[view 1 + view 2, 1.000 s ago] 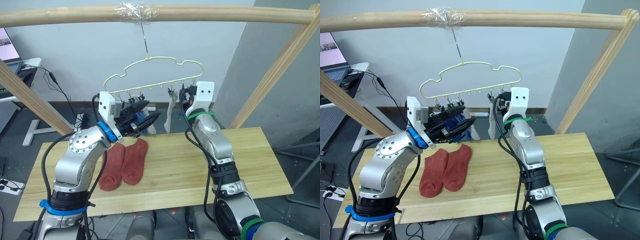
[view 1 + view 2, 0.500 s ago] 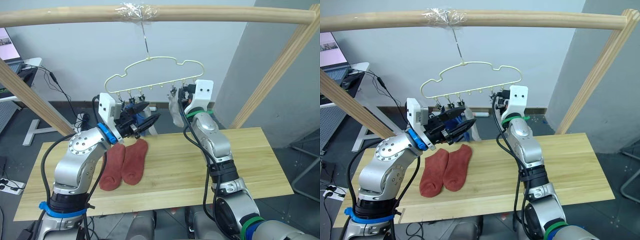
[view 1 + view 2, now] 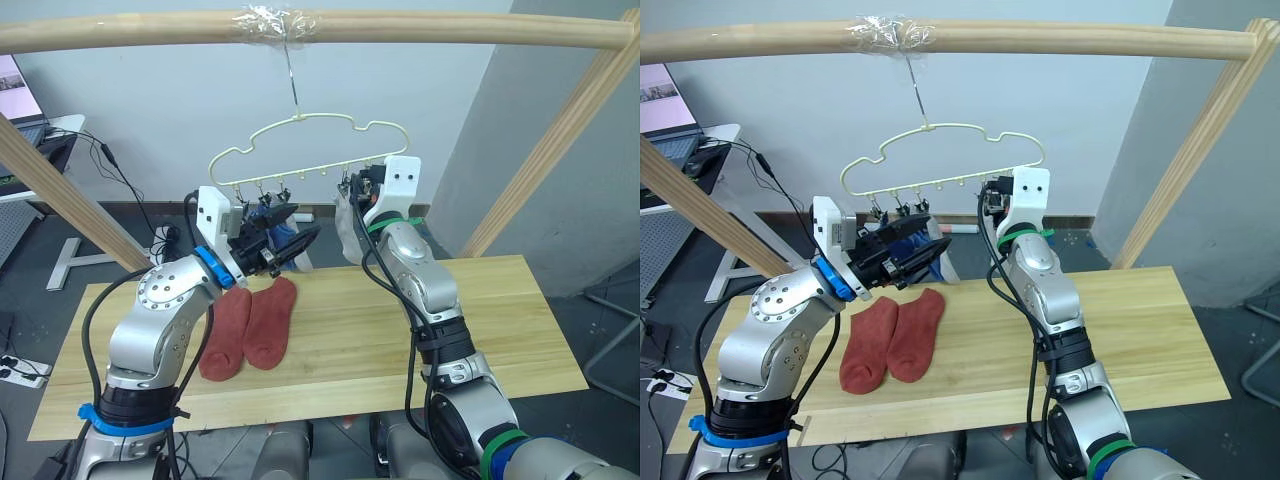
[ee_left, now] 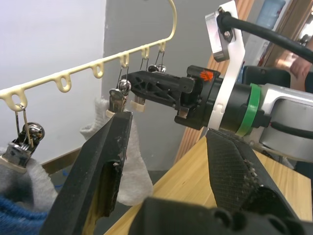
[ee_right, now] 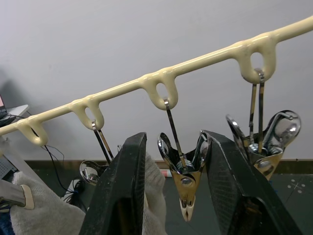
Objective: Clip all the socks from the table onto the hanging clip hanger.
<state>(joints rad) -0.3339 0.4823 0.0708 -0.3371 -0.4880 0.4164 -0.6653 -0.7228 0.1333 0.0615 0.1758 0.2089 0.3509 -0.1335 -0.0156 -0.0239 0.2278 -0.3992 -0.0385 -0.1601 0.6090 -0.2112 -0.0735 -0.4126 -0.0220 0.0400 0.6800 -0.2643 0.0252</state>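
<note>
Two rust-red socks [image 3: 248, 325] lie side by side on the table [image 3: 420, 330], left of centre. The clip hanger [image 3: 300, 125] hangs from the top pole. Blue socks [image 3: 284, 234] hang from its left clips, behind my left gripper [image 3: 303, 220], which is open and holds nothing. A light grey sock [image 3: 347, 235] hangs from a clip further right. My right gripper [image 5: 175, 139] is raised to the hanger, open, its fingers straddling a bare metal clip [image 5: 183, 171] right beside that grey sock [image 5: 154, 196].
A round wooden pole frame [image 3: 420, 28] spans the top, with slanted legs at the left [image 3: 60, 195] and right [image 3: 545, 150]. A desk with a laptop [image 3: 20, 105] stands at the far left. The table's right half is bare wood.
My right gripper has moved a little up and to the left along the hanger's row of clips, and the grey sock has swung slightly. The left arm and the red socks have stayed put.
</note>
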